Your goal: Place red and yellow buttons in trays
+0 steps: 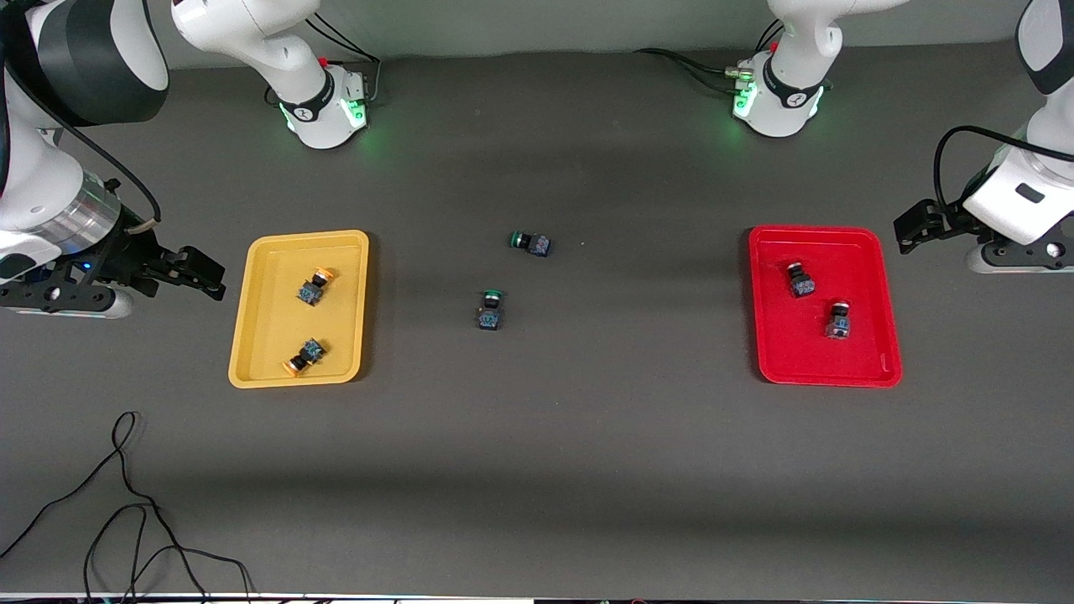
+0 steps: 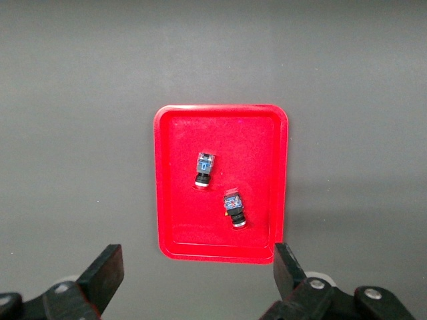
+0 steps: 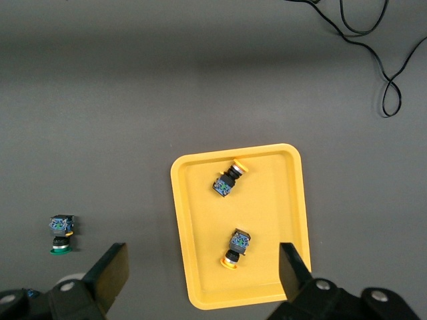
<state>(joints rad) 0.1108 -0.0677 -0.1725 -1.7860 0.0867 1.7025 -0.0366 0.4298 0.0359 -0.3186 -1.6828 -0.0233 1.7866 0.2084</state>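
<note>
- On the table nearest the front camera lies bare cloth with a loose black cable [image 1: 126, 512] toward the right arm's end (nothing else there).
- Farther in, the yellow tray [image 1: 252, 319] holds both yellow buttons [image 1: 304, 356] [image 1: 314, 288], and the red tray [image 1: 873, 277] holds both red buttons [image 1: 837, 320] [image 1: 800, 278].
- Between the trays, well apart from each, two green-capped switches [image 1: 490, 310] [image 1: 531, 243] lie on the cloth.
- The right gripper [image 1: 205, 281] hangs just outside the yellow tray, jaws spread and empty; the left gripper [image 1: 910, 231] hangs beside the red tray, likewise spread and empty.
- I judge the sorting done; the next move calls only for pulling away.
</note>
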